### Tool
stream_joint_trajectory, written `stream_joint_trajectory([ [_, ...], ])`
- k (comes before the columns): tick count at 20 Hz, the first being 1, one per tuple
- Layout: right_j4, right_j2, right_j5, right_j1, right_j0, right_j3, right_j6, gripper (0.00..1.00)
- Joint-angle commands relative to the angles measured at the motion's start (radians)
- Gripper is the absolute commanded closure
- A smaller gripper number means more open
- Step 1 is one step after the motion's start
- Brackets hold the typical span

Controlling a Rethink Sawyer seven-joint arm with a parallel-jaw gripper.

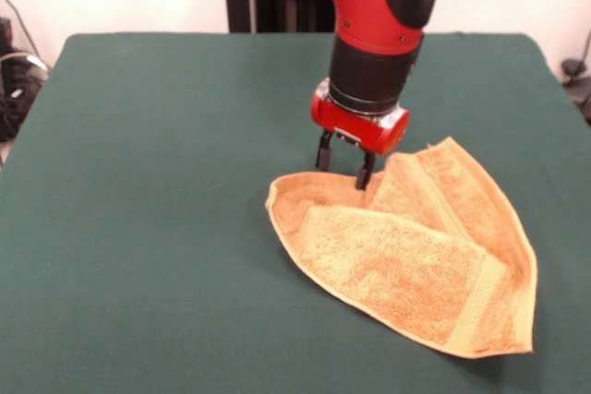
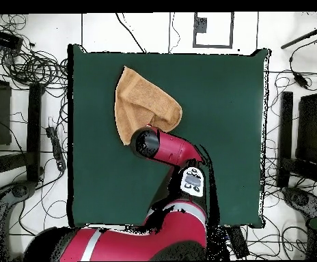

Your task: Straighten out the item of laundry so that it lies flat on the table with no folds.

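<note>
Red-black arm (image 1: 374,6) reaches down from above, wrist vertical – gripper (image 1: 343,169) pointing straight down, fingers (image 1: 324,151) widely parted, seemingly open – tips low, overhead view hides them.

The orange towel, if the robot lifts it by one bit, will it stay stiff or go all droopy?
Probably droopy: the towel already lies folded over itself in soft curves. Its fluffy terry looks light and unlikely to slip. The gripper, open, stands at its far edge on the table.
</note>
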Motion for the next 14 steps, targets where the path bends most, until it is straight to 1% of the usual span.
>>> stream_joint_trajectory([
  [1,0.041,0.093,-0.059,0.094,-0.005,-0.044,0.173,0.00],
  [2,0.042,0.090,-0.056,0.095,-0.005,-0.048,0.174,0.00],
  [3,0.037,0.095,-0.044,0.095,-0.009,-0.051,0.163,1.00],
  [6,-0.039,0.137,0.014,0.090,-0.042,-0.071,0.031,1.00],
  [14,-0.058,0.138,0.000,0.085,-0.046,-0.071,0.050,1.00],
])
